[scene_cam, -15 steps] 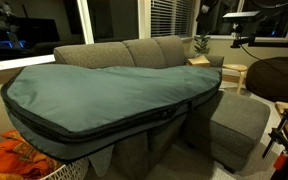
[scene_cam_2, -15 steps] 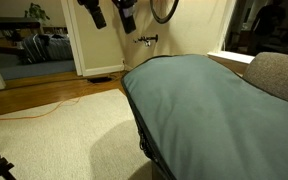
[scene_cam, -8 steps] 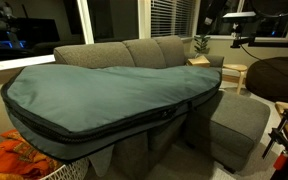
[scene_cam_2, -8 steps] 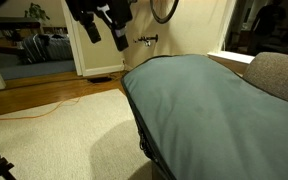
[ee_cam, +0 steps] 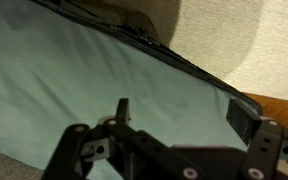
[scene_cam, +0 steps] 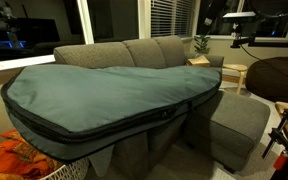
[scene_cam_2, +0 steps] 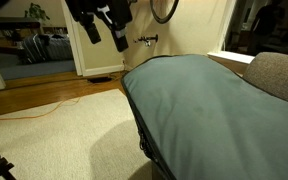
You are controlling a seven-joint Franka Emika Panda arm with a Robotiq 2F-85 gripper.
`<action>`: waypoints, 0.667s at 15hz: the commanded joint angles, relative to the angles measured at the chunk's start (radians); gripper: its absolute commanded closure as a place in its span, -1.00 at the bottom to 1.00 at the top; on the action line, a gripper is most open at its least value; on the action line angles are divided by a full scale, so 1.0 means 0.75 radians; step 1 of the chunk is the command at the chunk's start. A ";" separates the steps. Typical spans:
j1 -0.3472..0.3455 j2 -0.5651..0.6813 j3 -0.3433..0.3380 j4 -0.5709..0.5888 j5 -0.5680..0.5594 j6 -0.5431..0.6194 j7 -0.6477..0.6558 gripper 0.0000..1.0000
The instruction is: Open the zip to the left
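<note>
A huge teal-grey padded bag (scene_cam: 104, 95) lies across the grey sofa (scene_cam: 134, 52). It also fills the right of an exterior view (scene_cam_2: 209, 110). The zip (scene_cam: 134, 122) is a dark line running round the bag's rim; it also shows in an exterior view (scene_cam_2: 141, 125) and the wrist view (ee_cam: 179, 58). A small dark piece on the zip (ee_cam: 139, 33) may be the pull. My gripper (scene_cam_2: 104, 28) hangs open in the air above the bag. In the wrist view the gripper (ee_cam: 182, 115) is over teal fabric, with nothing between its fingers.
A grey ottoman (scene_cam: 239, 120) stands beside the sofa, and a small table with a plant (scene_cam: 200, 48) behind it. Orange cloth in a basket (scene_cam: 14, 160) sits at the front. Beige carpet (scene_cam_2: 54, 135) with an orange cable (scene_cam_2: 44, 108) lies next to the bag.
A second ago the gripper hung higher; it came down and slightly sideways. The bag has not moved.
</note>
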 commanded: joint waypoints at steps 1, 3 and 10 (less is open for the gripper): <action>-0.005 0.069 0.010 -0.012 0.002 0.033 0.010 -1.00; -0.009 0.107 0.015 -0.017 0.003 0.051 0.019 -1.00; -0.004 0.167 0.025 -0.085 0.025 0.231 0.032 -1.00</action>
